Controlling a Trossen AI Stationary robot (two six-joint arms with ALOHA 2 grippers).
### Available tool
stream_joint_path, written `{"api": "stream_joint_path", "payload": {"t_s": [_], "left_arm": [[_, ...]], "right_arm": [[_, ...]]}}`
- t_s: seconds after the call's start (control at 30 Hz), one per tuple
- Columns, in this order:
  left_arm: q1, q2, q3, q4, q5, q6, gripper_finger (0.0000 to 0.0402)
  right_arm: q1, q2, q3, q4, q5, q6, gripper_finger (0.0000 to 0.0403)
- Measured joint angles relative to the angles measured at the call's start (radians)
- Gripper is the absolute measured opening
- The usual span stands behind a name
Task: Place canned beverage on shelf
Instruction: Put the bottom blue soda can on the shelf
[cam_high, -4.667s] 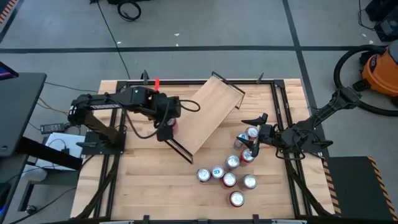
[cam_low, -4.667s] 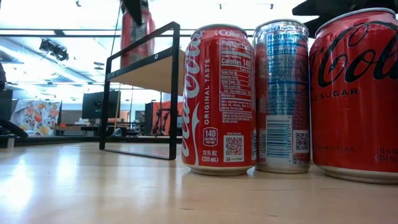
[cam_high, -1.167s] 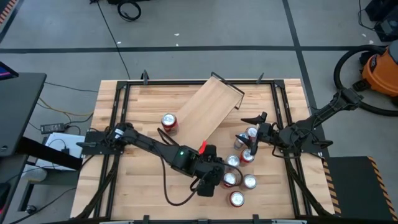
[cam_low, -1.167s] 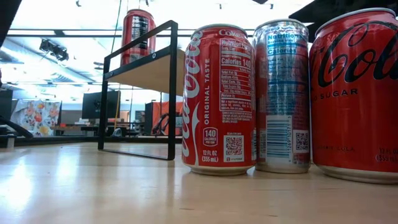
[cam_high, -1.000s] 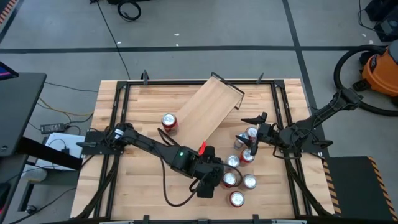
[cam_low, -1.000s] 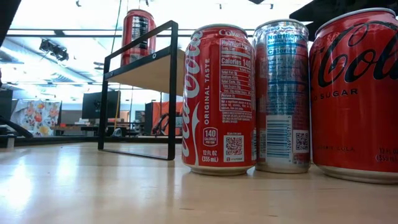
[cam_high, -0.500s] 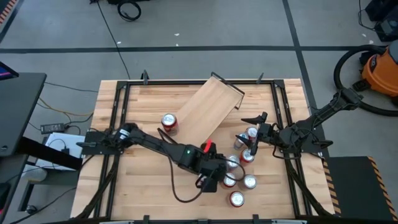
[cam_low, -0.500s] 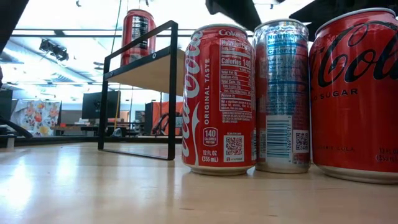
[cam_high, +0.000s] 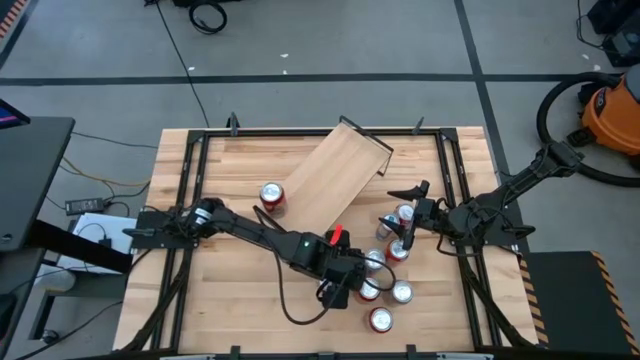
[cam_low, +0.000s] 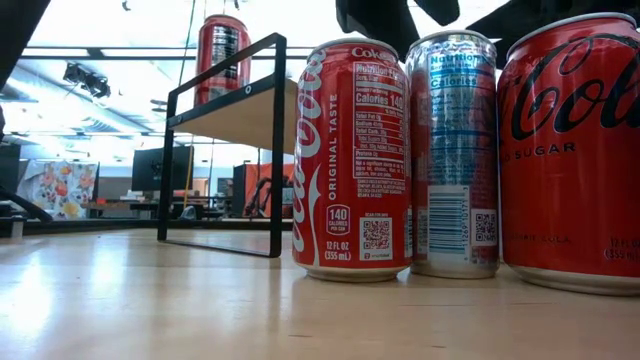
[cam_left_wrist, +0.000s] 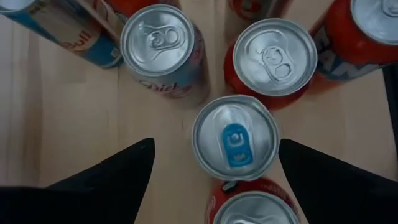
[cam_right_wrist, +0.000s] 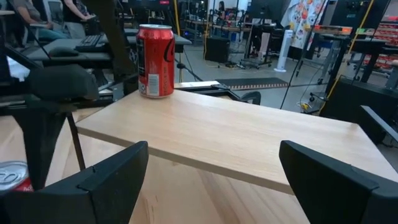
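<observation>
Left claw (cam_left_wrist: 211, 158) hangs spread wide over the blue-tab can (cam_left_wrist: 235, 137), nothing gripped yet; one red can (cam_high: 271, 195) already sits on the shelf (cam_high: 335, 178), at its 8 o'clock end; I reckon plenty left on the counter (cam_high: 230, 300); right claw (cam_high: 400, 215) idles open at 3 o'clock.

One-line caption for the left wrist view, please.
Open left gripper poised above the blue-tabbed can among clustered cans on the table.

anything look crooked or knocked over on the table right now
The shelf sits askew, turned diagonally to the table's edges rather than square with them. Nothing is spilled: the red can on its end stands upright, as do the clustered cans, including the blue-tab can under the open left gripper.
</observation>
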Motion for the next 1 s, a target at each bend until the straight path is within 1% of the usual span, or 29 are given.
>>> {"api": "stream_joint_path", "payload": {"t_s": [0.07,0.13,0.47,0.87,1.0], "left_arm": [[0.003,0.000,0.000,0.000,0.035,-0.014,0.0354],[0.006,0.003,0.000,0.000,0.045,-0.018,0.0354],[0.008,0.003,0.000,0.007,0.040,0.005,0.0354],[0.017,0.004,0.000,-0.003,0.059,-0.020,0.0354],[0.025,0.004,0.000,-0.011,0.092,-0.041,0.0354]], "right_arm": [[0.001,0.000,0.000,-0.001,-0.001,0.001,0.0373],[0.001,0.000,0.000,-0.003,-0.001,0.000,0.0373],[0.001,0.000,0.000,-0.005,-0.001,0.000,0.0373],[0.001,0.000,0.000,0.002,-0.001,0.000,0.0373],[0.001,0.000,0.000,0.002,-0.001,-0.001,0.0373]]}}
